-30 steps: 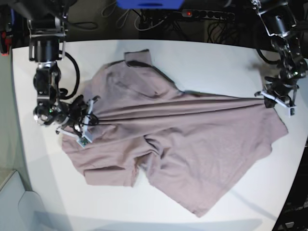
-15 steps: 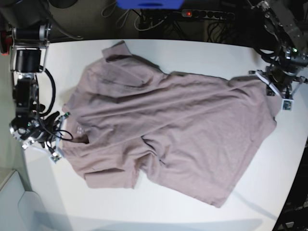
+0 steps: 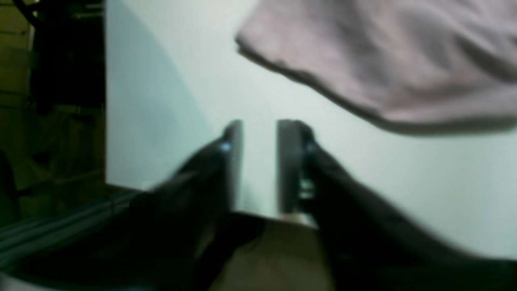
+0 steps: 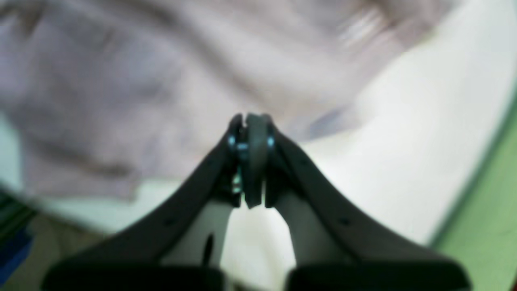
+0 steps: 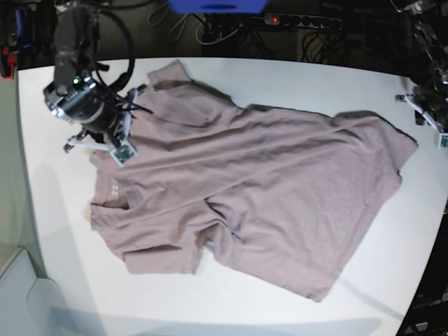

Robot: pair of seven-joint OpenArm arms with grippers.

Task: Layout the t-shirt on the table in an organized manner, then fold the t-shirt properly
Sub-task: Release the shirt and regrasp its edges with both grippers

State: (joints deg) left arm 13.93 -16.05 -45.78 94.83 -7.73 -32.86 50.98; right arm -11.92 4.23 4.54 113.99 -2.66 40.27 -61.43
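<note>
The mauve t-shirt (image 5: 259, 189) lies spread across the white table (image 5: 301, 84), wrinkled, with its neck opening toward the left and its hem toward the right. A fold bunches near its lower middle. My right gripper (image 5: 98, 136) hovers over the shirt's far-left sleeve area. In the right wrist view this gripper (image 4: 248, 119) is shut with nothing between its fingers, and the t-shirt (image 4: 161, 81) is blurred beyond the tips. My left gripper (image 5: 428, 112) stands off the shirt's right corner. In the left wrist view it (image 3: 258, 125) is open over the bare table (image 3: 404, 182), and the t-shirt (image 3: 383, 60) edge is up to the right.
A power strip (image 5: 301, 21), cables and a blue object (image 5: 217, 5) lie beyond the table's far edge. The table's curved right edge (image 5: 437, 231) runs close to the shirt's hem side. A dark drop-off (image 3: 60, 81) borders the table in the left wrist view.
Both grippers have let go of the shirt. The right one moved from the neck side up toward the far-left sleeve. The left one opened and drew away to the right. The shirt lies flatter.
</note>
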